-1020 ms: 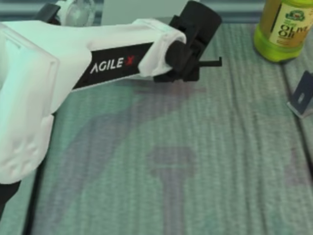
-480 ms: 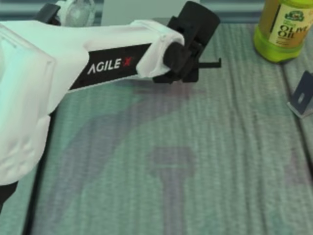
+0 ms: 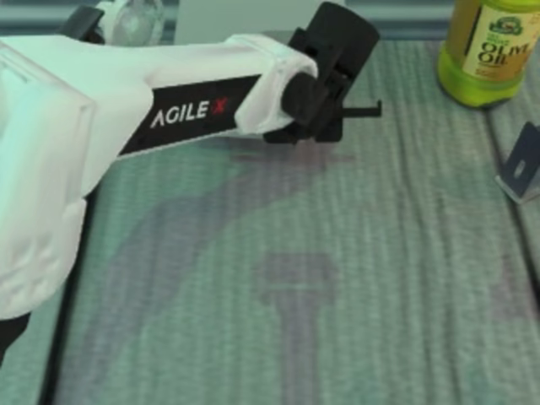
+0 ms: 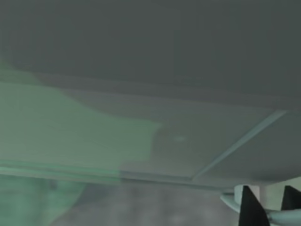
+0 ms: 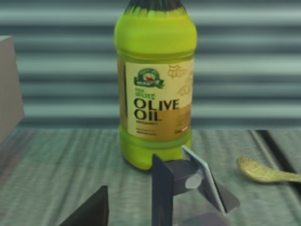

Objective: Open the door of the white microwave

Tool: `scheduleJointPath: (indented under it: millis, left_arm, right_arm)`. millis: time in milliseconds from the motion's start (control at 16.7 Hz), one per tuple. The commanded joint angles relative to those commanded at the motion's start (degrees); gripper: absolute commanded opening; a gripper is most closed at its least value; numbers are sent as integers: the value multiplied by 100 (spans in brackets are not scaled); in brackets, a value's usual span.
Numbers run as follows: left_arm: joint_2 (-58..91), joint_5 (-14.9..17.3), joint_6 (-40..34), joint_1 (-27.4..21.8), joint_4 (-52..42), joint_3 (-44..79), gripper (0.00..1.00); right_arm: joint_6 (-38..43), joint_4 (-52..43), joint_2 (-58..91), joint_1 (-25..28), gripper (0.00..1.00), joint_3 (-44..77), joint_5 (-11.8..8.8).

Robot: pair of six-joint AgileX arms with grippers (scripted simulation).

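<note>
- Green-grey planks made up the table point(image 3: 380, 278), with a slatted wall behind it in the right wrist view.
- At the table's far edge stood the white microwave point(image 3: 245, 15), of which the top view showed only a strip of pale body past the left arm.
- The left gripper point(image 3: 359, 110) reached to just in front of that body; a thin dark finger point(image 3: 364, 109) pointed toward the table's right.
- Whether its fingers were spread or pressed together could not be told: the left wrist view gave only two dark tips point(image 4: 251, 207) at its edge.
- That same view was filled by a flat greyish panel, probably the door point(image 4: 155, 117), very close; I could not tell whether the tips touched it.
- Judged from this, the door had not visibly swung out, so the pull was still to do.
- The right gripper point(image 3: 521, 164) sat parked at the table's right edge, near the olive oil bottle point(image 3: 489, 46) and a spoon point(image 5: 265, 170).
</note>
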Motion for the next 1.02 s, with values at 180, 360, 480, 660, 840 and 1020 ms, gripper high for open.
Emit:
scheduleJointPath:
  millis: [180, 360, 480, 660, 840, 1020]
  left_arm:
    - [0, 0, 0, 0, 0, 0, 0]
    - [0, 0, 0, 0, 0, 0, 0]
    - [0, 0, 0, 0, 0, 0, 0]
    - [19, 34, -23, -45, 9, 20, 0]
    - [-53, 77, 75, -24, 76, -127, 0]
    - [-221, 159, 228, 14, 252, -337, 0]
  right_arm:
    - [0, 0, 0, 0, 100, 0, 0]
    - [0, 0, 0, 0, 100, 0, 0]
    - [0, 0, 0, 0, 100, 0, 0]
    - [0, 0, 0, 0, 100, 0, 0]
    - [0, 0, 0, 0, 100, 0, 0]
    - [0, 0, 0, 0, 100, 0, 0]
